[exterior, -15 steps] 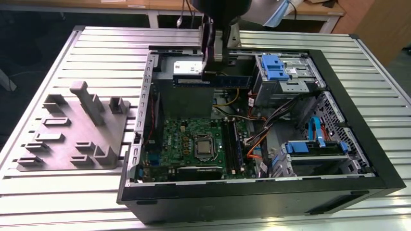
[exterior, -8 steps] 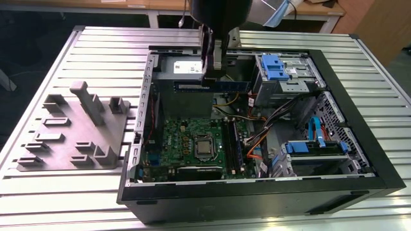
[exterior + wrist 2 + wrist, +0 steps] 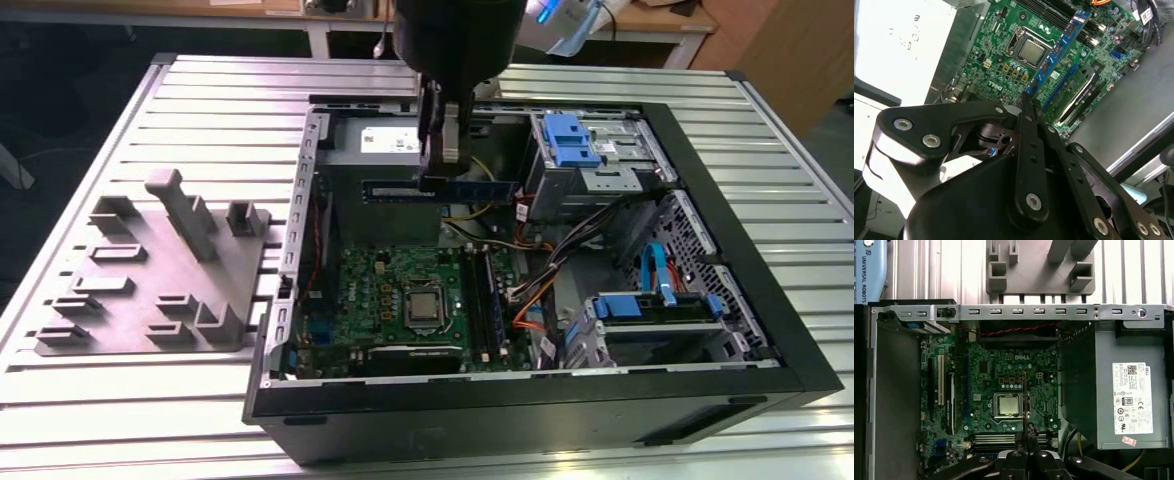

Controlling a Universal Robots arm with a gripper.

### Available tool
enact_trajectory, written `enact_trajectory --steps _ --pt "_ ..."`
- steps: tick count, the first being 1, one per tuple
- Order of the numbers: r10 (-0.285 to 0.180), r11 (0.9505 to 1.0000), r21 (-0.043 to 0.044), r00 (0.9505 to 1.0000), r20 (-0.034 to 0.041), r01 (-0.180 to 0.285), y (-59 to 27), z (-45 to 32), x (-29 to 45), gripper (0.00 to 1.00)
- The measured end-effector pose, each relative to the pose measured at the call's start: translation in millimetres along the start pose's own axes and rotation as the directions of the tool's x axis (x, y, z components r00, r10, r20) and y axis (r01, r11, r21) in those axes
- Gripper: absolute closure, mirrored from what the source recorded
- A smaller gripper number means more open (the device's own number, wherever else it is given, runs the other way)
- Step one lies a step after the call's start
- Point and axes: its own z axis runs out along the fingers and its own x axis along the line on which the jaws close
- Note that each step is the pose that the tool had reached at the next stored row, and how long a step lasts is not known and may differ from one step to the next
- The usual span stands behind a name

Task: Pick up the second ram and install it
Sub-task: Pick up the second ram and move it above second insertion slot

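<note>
The open black metal computer case [image 3: 534, 400] lies on the slatted silver metal table [image 3: 200, 90], the grey moulded plastic tray [image 3: 134, 290] beside it on the exterior view's left. Inside, the green motherboard [image 3: 380, 290] lies on the case floor, with blue-fronted drive cages [image 3: 587, 150] at the exterior view's right. The long slim second ram [image 3: 487, 189] hangs level above the motherboard, clamped in the gripper [image 3: 437, 183].

Printed white label [image 3: 1132, 398] on power supply [image 3: 1086, 390], white lettering [image 3: 1020, 357] on motherboard [image 3: 984, 385]
</note>
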Motion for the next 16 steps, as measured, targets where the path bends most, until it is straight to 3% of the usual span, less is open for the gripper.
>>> enact_trajectory --steps 16 --pt "0.000 1.0000 0.0000 1.0000 0.0000 0.000 -2.6 29.1 0.8 0.89"
